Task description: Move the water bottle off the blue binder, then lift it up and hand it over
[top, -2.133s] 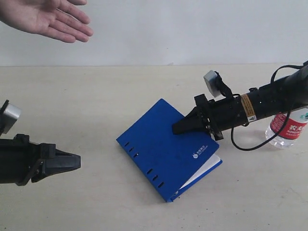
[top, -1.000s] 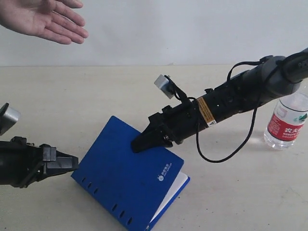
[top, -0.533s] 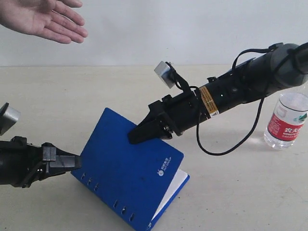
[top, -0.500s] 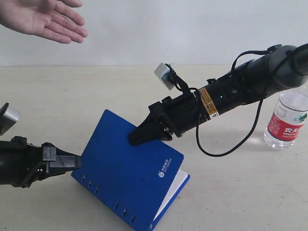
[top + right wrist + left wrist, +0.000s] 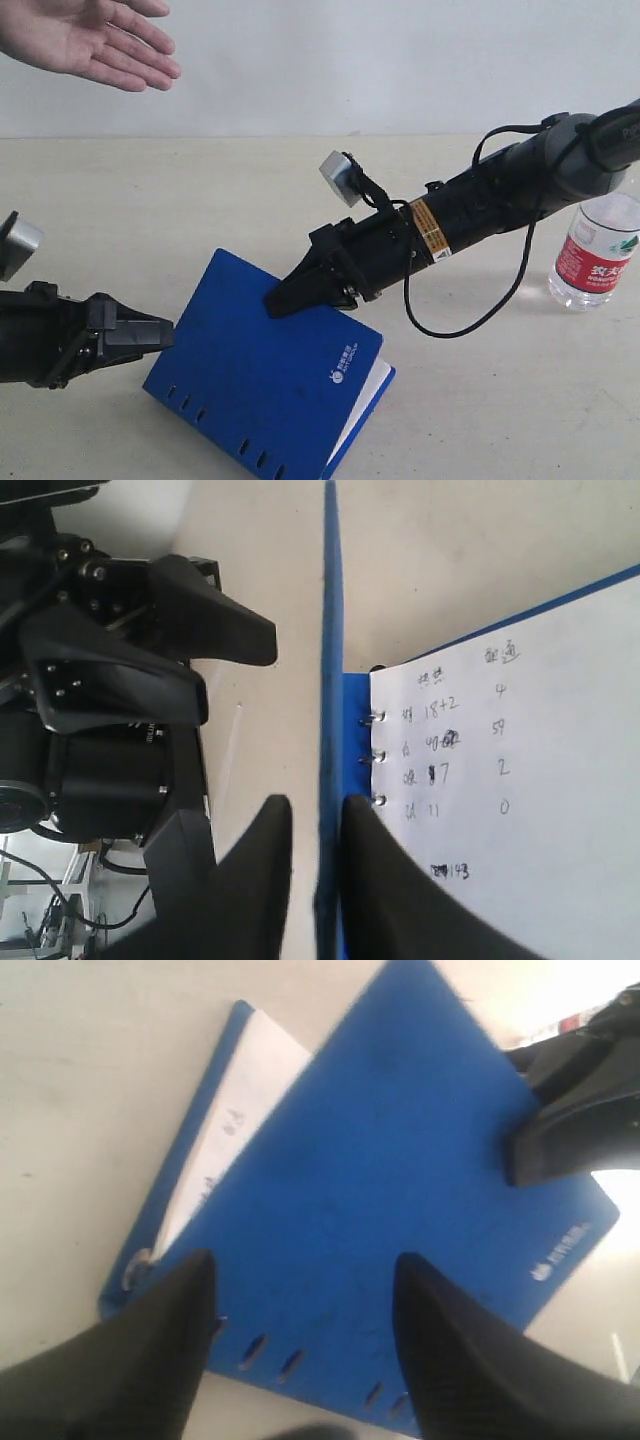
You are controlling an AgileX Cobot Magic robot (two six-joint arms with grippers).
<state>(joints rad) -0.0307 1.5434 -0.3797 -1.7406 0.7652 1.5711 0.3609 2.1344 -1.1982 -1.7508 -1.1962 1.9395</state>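
One blue binder (image 5: 260, 370), one water bottle (image 5: 595, 255), two grippers (image 5: 160, 333) (image 5: 280, 300), apparently one hand (image 5: 80, 35).

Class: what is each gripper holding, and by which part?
Right gripper: the blue binder's raised cover edge sits between its fingers, but a gap shows, so a grip cannot be told. Left gripper: open, holding nothing.

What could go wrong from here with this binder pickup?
1. The right gripper has only the blue binder's cover edge between its fingers, with a gap on one side in the right wrist view; the cover may slip out.
2. The left gripper, open, sits close to the binder's corner and may shove it.
3. The water bottle stands close by the right arm; a swing may topple it.
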